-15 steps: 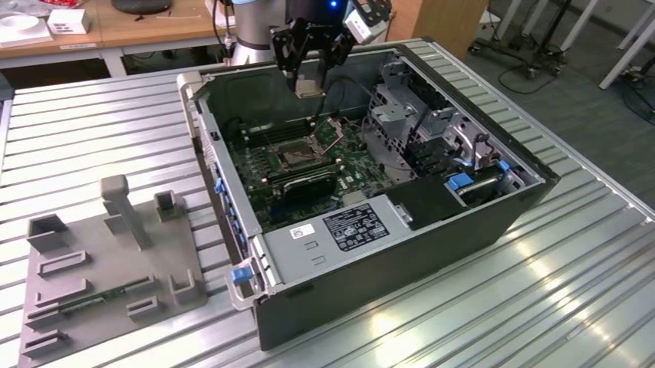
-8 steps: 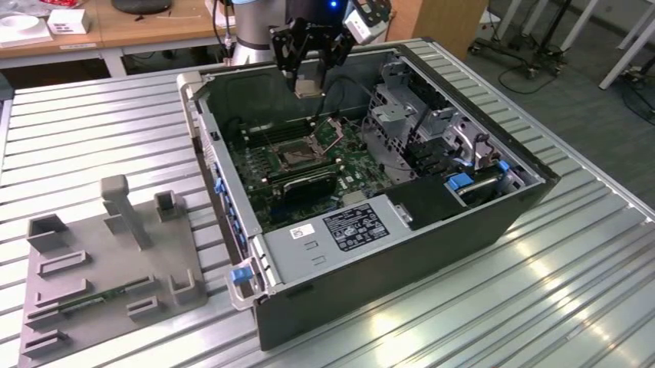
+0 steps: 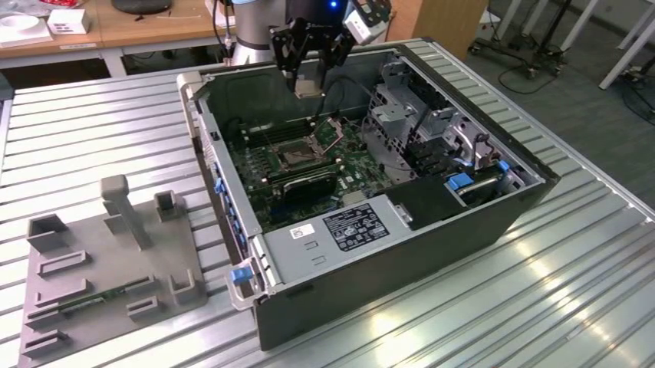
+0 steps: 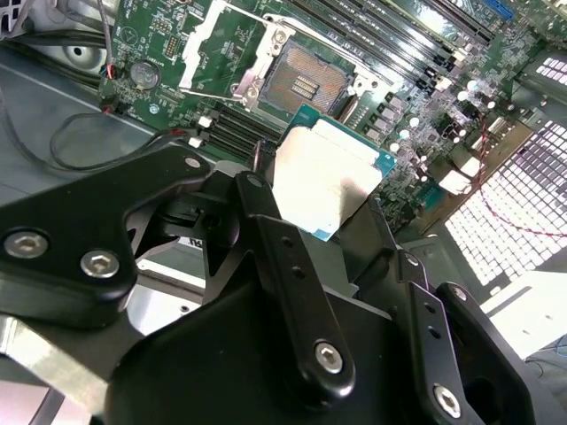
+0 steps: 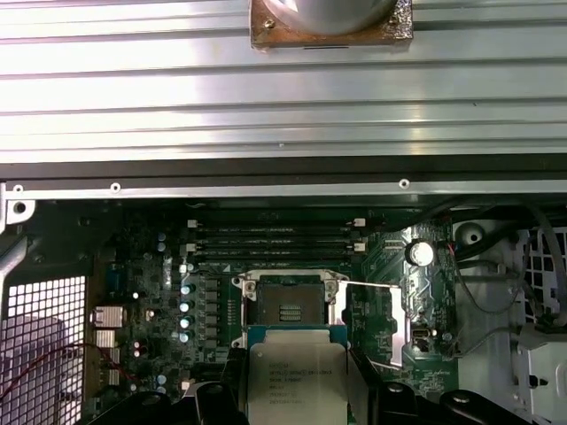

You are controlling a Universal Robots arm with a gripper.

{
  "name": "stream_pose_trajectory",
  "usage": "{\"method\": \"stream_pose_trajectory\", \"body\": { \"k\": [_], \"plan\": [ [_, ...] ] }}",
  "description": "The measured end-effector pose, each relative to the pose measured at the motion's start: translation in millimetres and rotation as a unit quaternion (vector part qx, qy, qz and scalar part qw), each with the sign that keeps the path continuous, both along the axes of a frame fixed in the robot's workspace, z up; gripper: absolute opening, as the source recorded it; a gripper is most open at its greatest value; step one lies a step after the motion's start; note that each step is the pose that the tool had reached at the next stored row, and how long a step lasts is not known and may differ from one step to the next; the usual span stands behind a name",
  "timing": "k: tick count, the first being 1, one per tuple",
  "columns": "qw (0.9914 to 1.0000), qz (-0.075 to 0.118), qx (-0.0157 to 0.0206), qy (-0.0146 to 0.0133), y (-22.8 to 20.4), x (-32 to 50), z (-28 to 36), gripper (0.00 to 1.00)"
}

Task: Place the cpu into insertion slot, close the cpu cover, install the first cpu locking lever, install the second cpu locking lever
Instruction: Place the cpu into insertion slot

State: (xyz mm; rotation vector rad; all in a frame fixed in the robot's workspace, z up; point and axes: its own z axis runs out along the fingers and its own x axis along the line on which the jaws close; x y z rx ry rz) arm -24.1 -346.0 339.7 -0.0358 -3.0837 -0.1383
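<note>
My gripper (image 3: 305, 80) hangs over the open computer case (image 3: 409, 238), shut on the cpu (image 3: 305, 86), a flat square chip with a pale metal top. In both wrist views the cpu (image 4: 323, 181) (image 5: 297, 381) sits between the black fingers (image 4: 266, 239) (image 5: 232, 385), held above the motherboard. The insertion slot (image 3: 290, 158) (image 4: 301, 84) (image 5: 288, 312) lies bare, close beside the chip in both wrist views. The cpu cover (image 4: 221, 49) (image 3: 333, 132), a thin metal frame, is swung open beside the slot. A thin wire locking lever (image 5: 376, 285) stands loose near it.
Memory slots (image 5: 275, 235) run beside the socket. A drive cage (image 3: 409, 115) and cables (image 4: 80, 133) crowd the case interior. A grey fixture plate (image 3: 103, 261) with posts and a green memory stick (image 3: 97, 299) lies on the ribbed metal table at the exterior view's left.
</note>
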Motion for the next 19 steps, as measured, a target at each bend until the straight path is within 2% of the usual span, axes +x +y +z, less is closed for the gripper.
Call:
{"method": "stream_pose_trajectory", "body": {
  "k": [6,12,19],
  "plan": [
    [1.0,0.0,-0.0005,-0.0007,0.0,0.0,-6.4,0.54],
    [0.99998,0.0,-0.0004,-0.0069,0.0,0.0,-13.1,0.54],
    [0.99994,0.001,-0.0005,-0.0111,-0.5,0.0,-21.7,0.54]
  ]
}}
